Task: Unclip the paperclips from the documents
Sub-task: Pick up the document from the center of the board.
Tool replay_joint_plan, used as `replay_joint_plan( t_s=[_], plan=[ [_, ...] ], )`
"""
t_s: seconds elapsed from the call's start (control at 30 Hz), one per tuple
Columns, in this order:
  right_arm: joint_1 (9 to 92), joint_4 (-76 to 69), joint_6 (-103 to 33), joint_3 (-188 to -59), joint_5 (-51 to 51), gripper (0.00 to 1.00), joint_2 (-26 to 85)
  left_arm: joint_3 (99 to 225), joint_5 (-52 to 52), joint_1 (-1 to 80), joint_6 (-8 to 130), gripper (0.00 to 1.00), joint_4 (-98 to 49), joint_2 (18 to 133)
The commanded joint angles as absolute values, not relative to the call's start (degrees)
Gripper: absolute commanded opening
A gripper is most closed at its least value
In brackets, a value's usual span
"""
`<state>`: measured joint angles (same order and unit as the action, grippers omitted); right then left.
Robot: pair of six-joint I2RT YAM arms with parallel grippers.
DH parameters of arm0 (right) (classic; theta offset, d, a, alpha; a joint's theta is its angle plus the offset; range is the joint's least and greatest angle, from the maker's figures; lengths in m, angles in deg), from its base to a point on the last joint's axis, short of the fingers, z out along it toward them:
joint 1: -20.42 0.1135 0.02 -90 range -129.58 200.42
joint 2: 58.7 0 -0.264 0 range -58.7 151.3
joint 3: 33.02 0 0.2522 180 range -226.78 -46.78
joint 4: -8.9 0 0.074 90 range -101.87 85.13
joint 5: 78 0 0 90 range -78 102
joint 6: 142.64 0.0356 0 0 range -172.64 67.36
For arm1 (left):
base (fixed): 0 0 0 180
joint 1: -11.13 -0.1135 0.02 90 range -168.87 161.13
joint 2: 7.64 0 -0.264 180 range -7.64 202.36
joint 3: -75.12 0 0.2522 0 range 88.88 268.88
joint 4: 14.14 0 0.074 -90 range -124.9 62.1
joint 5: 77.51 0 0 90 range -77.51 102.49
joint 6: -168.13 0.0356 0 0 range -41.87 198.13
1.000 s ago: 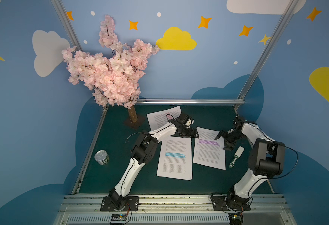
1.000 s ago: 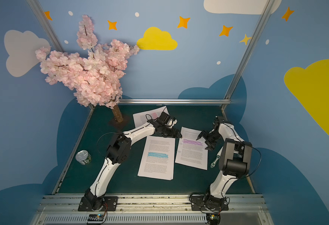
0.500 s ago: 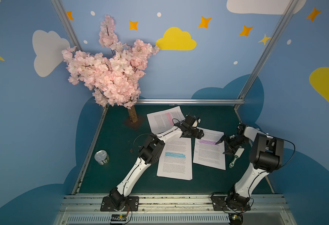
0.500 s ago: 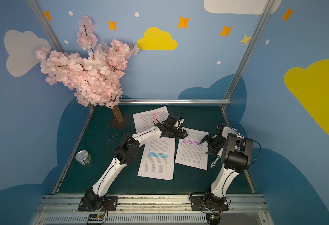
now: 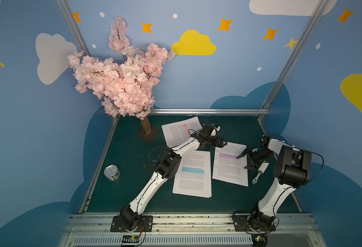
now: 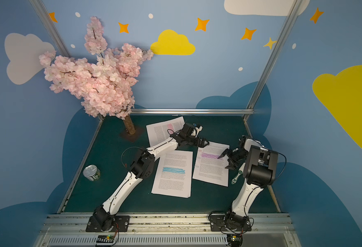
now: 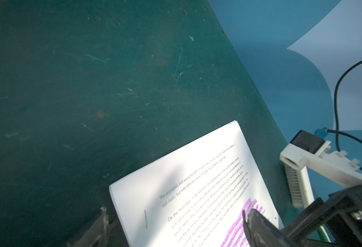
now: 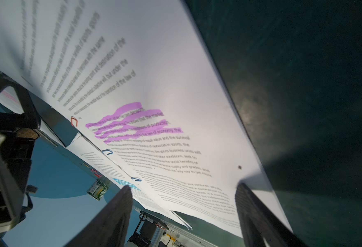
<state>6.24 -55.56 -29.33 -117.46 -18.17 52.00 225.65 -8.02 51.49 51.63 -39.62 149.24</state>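
Both grippers attend to the purple-banded document (image 5: 231,171), which lies flat on the scuffed green mat (image 7: 68,85) between them. The left gripper (image 7: 174,210) has its jaws spread wide and empty, straddling the page's corner. A thin grey stroke by the page edge sits between them, possibly a pale clip, though it is too faint to tell. The right gripper (image 8: 183,187) is also open and holds nothing. In a top view one of its fingertips (image 5: 239,157) appears to touch the page at the end of the purple band. Beyond its jaws, along the far edge, a red paperclip (image 8: 74,122) and two blue paperclips (image 8: 107,151) grip the sheets. The step in hand seems to be pinning the stack while a clip is drawn off. The right fingertip should press close to the chosen clip, since thin smooth paper slides and buckles easily. The left jaws should close on the wire loop alone and pull it outward, level with the page and in line with the loop. The clips are tiny, springy bent wire, far slimmer than the dark tapered fingers, so a shallow, centred pinch matters. A few loose clips (image 5: 153,160) lie well behind the left jaws.
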Motion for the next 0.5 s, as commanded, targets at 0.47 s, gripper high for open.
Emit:
replay_joint_plan(
  t_s=[0.47],
  plan=[
    [7.06,-54.25,-32.76,-117.52,-21.21,0.73,57.58,224.89,-28.91,51.28,49.36,0.98,-42.76,152.90]
  ],
)
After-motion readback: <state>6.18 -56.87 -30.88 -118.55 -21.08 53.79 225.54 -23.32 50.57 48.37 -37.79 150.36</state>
